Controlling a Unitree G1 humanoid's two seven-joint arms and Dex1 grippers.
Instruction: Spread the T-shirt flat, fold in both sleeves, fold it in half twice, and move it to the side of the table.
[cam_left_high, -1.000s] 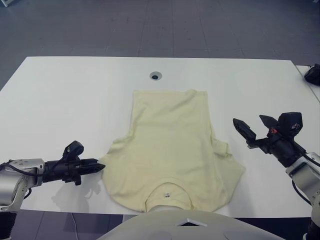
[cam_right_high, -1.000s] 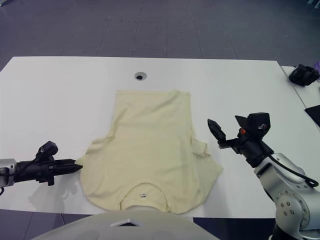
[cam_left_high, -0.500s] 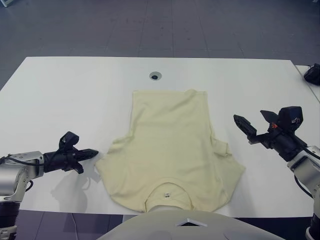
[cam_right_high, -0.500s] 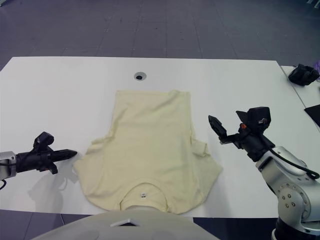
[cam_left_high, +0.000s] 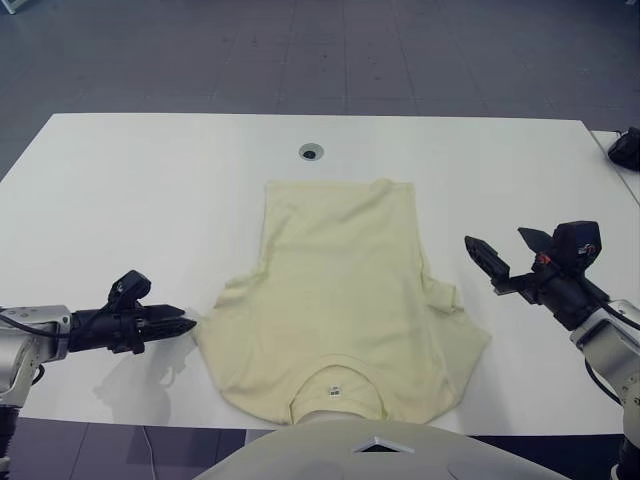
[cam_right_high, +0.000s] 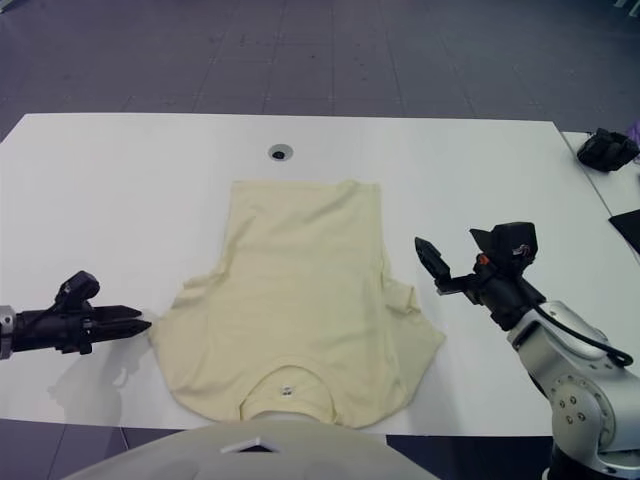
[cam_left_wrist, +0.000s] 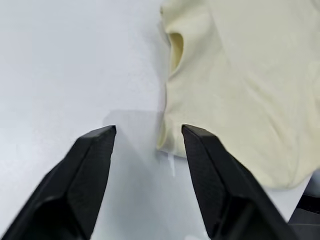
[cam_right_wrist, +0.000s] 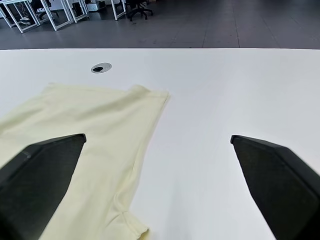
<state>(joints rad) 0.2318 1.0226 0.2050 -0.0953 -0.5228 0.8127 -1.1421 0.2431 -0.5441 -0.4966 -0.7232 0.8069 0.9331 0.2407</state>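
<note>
On the table, centred, the shirt is lying collar-near. The left gripper is sitting low at the left sleeve, fingers parted; the right gripper is hovering wide beside the right sleeve. Light, limp cloth: I'm reckoning pinch the hems.

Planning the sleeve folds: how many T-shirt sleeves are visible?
2. The left-side sleeve lies spread out toward the left gripper. The right-side sleeve lies spread out with a small fold at its upper edge, so part of it may be hidden.
</note>
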